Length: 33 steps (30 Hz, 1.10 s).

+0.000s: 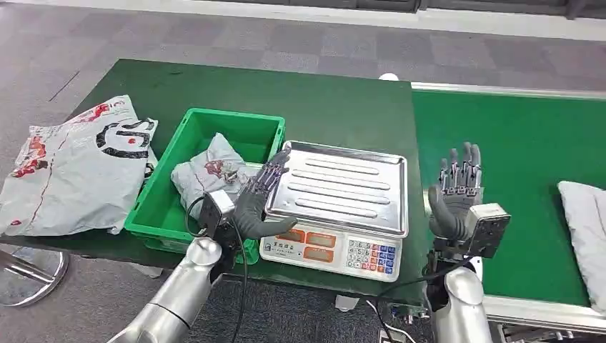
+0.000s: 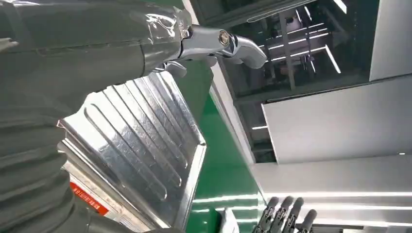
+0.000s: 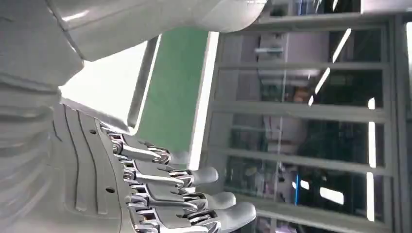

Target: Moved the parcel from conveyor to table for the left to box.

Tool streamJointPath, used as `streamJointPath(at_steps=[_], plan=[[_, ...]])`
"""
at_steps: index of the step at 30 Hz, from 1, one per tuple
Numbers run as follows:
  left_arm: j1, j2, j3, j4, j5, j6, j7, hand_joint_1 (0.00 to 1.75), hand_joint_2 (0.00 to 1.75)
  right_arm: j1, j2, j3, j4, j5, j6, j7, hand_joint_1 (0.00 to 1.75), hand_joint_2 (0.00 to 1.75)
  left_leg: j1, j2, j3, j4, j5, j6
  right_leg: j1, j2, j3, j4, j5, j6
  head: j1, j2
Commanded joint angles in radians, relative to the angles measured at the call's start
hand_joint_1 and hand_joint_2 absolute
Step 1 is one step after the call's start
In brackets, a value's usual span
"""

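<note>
While both arms are raised in front of the robot, neither hand holds anything. Nearest me, the left hand [image 1: 261,193] is raised with its fingers spread, at the seam between the green bin [image 1: 161,207] and the weighing scale [image 1: 334,246], its fingertips over the near-left corner of the steel scale tray [image 1: 343,186]. The right hand [image 1: 457,193] stands upright and empty, fingers apart and pointing away, over the near edge of the green conveyor [image 1: 514,150], just past the scale's right side.

Going by the task, the thing to fetch is the pale grey parcel [image 1: 584,229] lying flat on the belt at the far right, partly cut off by the frame. It lies to the right of the right hand, apart from it, its long axis running roughly away from the robot along its visible edge. That hand is plainly the nearer; the left has the scale in between.

Farther left, one wrapped parcel [image 1: 214,171] already sits in the bin, and a large printed bag [image 1: 75,168] lies on the table [image 1: 321,107] beyond it.
</note>
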Motion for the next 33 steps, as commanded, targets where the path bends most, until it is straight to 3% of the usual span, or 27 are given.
streamJointPath(at_steps=[1,5,33], plan=[[-0.02,0.009,0.008,0.035,-0.005,-0.006,0.004,0.0,1.75,-0.007,-0.012,-0.034,0.028,0.022,-0.035,0.002,0.0,1.75,0.001,-0.001,0.003,-0.002,-0.001,0.002,0.001,-0.001,0.004,-0.003,-0.001,-0.003,0.0,0.0],[-0.029,0.006,-0.001,0.048,-0.021,0.012,0.004,0.0,1.75,-0.024,-0.018,-0.011,0.047,0.084,-0.077,-0.02,0.0,1.75,0.001,0.0,0.002,-0.001,-0.001,0.001,0.001,0.0,0.002,-0.001,0.0,-0.002,0.0,0.0],[-0.035,0.007,-0.001,0.062,-0.03,0.021,0.004,0.0,1.75,-0.018,-0.014,-0.028,0.01,0.102,-0.111,0.019,0.0,1.75,0.001,-0.001,0.003,-0.002,0.0,0.002,0.001,-0.001,0.003,-0.002,0.0,-0.003,0.0,0.0]])
